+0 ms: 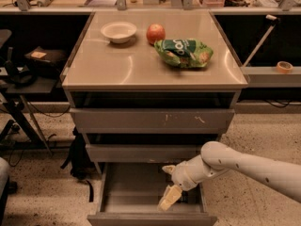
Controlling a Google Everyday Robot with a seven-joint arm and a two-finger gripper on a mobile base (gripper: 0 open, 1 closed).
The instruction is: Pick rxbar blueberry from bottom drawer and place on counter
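**Grey cabinet on a speckled floor, robot gripper down in the open drawer**

Speckled flooring is seen around a grey metal cabinet of three drawers. Its glossy beige counter (131, 69) carries a white bowl (118, 32), a red apple (155, 33) just beside it, and a crinkled green chip bag (183, 53) touching the apple's right side. The two upper drawers are shut. The bottom drawer (131, 192) is pulled out, and its front is cut off by the lower edge of the view.

A pale arm (244, 166) enters from the right, its far end cut off. The gripper (167, 185) is held inside the bottom drawer, toward its right half, with the jaws apart and clamped on nothing. The rxbar blueberry (183, 198) lies on the drawer floor. It is mostly hidden behind the lower finger, and only a dark sliver can be made out.
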